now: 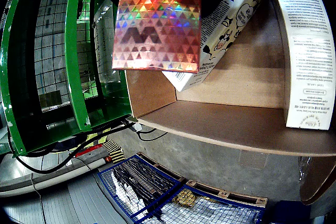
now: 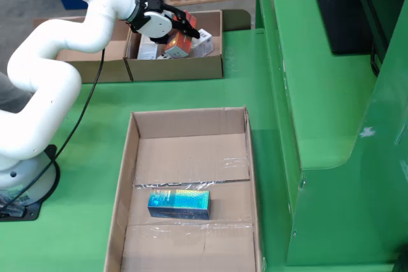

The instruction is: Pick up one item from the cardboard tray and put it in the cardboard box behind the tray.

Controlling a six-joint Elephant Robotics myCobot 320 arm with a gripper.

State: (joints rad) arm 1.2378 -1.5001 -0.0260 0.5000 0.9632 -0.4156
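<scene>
Currently, in the fixed view you see the white arm [image 2: 57, 49] reaching over the small cardboard box [image 2: 175, 62] at the back of the green desk [image 2: 95, 100]. Its hand [image 2: 182, 30] sits above the box interior and grips a holographic red-orange carton [image 2: 177, 44] between dark fingers [image 2: 189, 20]; the fingers cover the top of the carton, so you cannot read its full outline. Beside it in the box lies a white carton [image 2: 203, 39], partly hidden by the hand.

Nearer you, the large cardboard tray [image 2: 137, 157] holds one blue holographic carton [image 2: 178, 204], lying flat near the middle, well apart from the walls.

From the hand-mounted view, the held carton [image 1: 157, 22] fills the upper centre, its upper edge cut off by the frame. Behind it a white carton with cartoon cow print [image 1: 223, 27] leans tilted against the brown box wall [image 1: 252, 72]. Another white printed carton [image 1: 307, 51] stands at the right, cropped at top. Below, a blue wire basket [image 1: 157, 195] appears; its contents are probably wrapped goods, too blurred to identify.
</scene>
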